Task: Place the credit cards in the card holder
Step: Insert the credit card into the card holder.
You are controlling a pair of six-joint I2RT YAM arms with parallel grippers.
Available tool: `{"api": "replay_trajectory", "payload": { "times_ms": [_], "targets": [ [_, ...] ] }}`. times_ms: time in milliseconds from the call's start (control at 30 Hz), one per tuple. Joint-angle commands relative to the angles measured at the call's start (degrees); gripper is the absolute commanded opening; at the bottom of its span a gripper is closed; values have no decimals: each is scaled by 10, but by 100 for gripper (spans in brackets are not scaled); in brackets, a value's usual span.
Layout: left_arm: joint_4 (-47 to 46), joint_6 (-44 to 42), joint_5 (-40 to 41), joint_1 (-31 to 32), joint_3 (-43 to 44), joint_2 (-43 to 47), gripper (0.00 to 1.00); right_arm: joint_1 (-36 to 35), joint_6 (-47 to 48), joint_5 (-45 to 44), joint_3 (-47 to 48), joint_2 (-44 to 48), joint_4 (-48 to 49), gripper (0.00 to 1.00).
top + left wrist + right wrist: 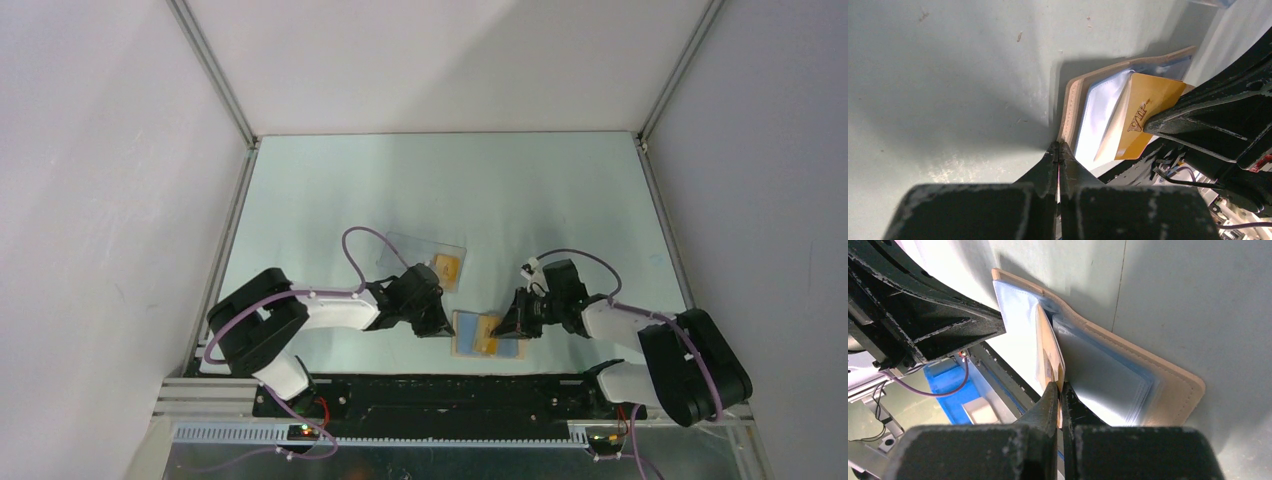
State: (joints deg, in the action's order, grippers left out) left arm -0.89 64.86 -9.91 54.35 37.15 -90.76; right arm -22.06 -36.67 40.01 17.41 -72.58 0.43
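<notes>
The card holder [466, 346], a tan wallet with blue lining, lies open near the table's front edge. My right gripper [507, 326] is shut on an orange-yellow credit card [487, 337] and holds it edge-on at a blue sleeve of the wallet [1168, 382]; the card [1049, 347] sits between my right fingertips [1060, 388]. My left gripper [440, 325] is shut, its tips [1058, 145] at the wallet's tan left edge [1071, 107]. The held card [1143, 112] reads "VIP" in the left wrist view. A second orange card [447, 267] lies farther back.
A clear plastic sleeve [415, 248] lies on the table behind the left gripper, with the second card on or in it. Grey walls enclose the table on three sides. The arms' base rail [450, 395] runs along the near edge.
</notes>
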Motion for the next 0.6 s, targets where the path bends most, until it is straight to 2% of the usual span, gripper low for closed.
{"api": "replay_trajectory", "payload": {
  "times_ms": [0,167,333,567],
  "targets": [
    [5,-9,3,3,18,-17,0,-13,30,-6,11,-38,-29,0],
    [5,-9,5,3,18,-18,0,-13,33,11,16,-39,-58,0],
    [5,-8,8,3,19,-18,0,-13,23,-20,16,9,-114,0],
    [13,-9,7,3,21,-21,0,-16,11,-36,12,45,-125,0]
  ]
}}
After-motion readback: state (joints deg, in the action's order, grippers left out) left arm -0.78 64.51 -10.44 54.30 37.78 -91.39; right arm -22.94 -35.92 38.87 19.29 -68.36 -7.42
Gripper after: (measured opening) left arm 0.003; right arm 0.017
